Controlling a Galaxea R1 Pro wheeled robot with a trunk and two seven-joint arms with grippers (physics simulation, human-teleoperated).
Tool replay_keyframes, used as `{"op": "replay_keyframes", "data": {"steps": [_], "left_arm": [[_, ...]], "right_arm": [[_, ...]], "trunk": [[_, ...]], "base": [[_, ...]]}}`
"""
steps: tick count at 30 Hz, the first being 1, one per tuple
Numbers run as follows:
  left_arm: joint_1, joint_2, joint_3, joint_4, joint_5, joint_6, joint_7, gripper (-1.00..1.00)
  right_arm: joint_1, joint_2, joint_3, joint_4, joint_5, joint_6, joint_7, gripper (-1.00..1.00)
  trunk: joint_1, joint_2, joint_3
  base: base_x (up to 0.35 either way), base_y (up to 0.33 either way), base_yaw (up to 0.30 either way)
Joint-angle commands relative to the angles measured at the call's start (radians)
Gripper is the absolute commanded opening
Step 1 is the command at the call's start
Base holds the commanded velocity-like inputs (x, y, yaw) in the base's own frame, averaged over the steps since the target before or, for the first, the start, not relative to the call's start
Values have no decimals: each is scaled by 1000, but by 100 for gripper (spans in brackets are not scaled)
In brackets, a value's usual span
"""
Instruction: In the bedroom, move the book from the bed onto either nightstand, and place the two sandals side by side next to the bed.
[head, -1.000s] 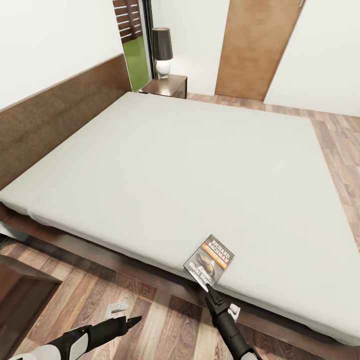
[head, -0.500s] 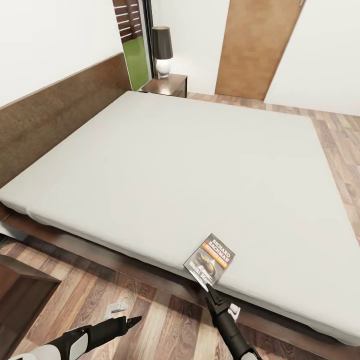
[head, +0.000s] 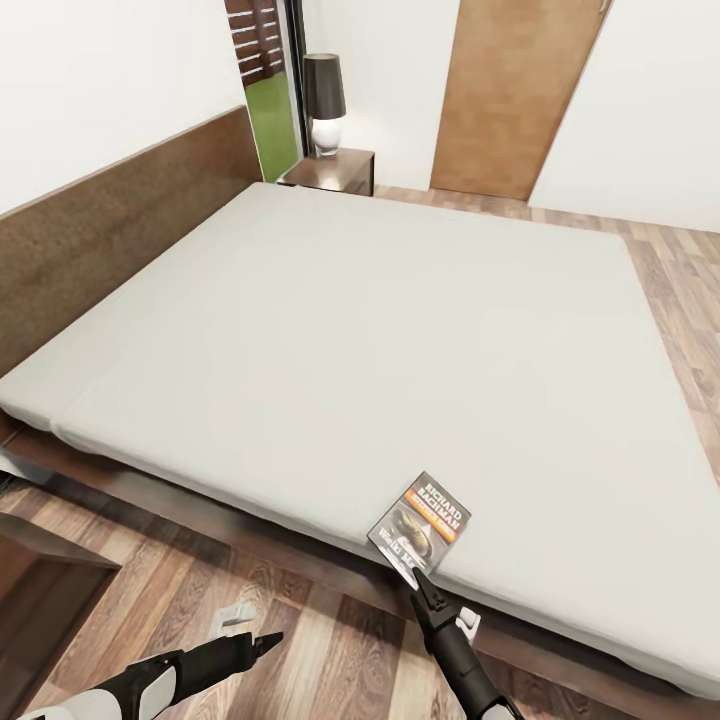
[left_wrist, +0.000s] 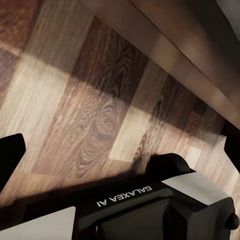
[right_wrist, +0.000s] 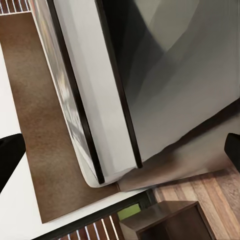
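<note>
The book (head: 421, 524), dark with an orange band, lies at the near edge of the bed's off-white mattress (head: 380, 330), one corner just over the edge. My right gripper (head: 414, 577) sits right at that corner. In the right wrist view its fingers (right_wrist: 10, 156) stand wide apart, open, with the book's white page edge (right_wrist: 85, 115) running between them. Over the wood floor to the left, my left gripper (head: 274, 637) hangs open and holds nothing. A nightstand (head: 338, 170) stands at the bed's far corner. The sandals are out of view.
A dark-shaded lamp (head: 324, 100) stands on the far nightstand, beside the window (head: 266, 110). A brown door (head: 510, 100) is in the back wall. The dark headboard (head: 110, 220) runs along the left. A dark wooden cabinet (head: 40, 590) stands at the lower left.
The whole picture has slipped down a little, so the camera has moved. The book and both grippers keep their places relative to one another.
</note>
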Motion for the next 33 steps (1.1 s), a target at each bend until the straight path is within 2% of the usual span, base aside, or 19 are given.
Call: {"op": "replay_keyframes", "data": {"steps": [1, 25, 26, 33], "left_arm": [[0, 0, -8, -1, 10, 3, -2, 100], [0, 0, -8, -1, 10, 3, -2, 100], [0, 0, -8, -1, 10, 3, -2, 100], [0, 0, -8, -1, 10, 3, -2, 100]], "right_arm": [[0, 0, -2, 0, -7, 10, 3, 100], [0, 1, -2, 0, -7, 9, 0, 100], [0, 1, -2, 0, -7, 9, 0, -100], [0, 0, -2, 0, -7, 10, 1, -100]], "trunk": [[0, 0, -1], [0, 0, -1], [0, 0, -1], [0, 0, -1]], "base": [[0, 0, 0], [13, 0, 0], [0, 0, 0], [0, 0, 0]]}}
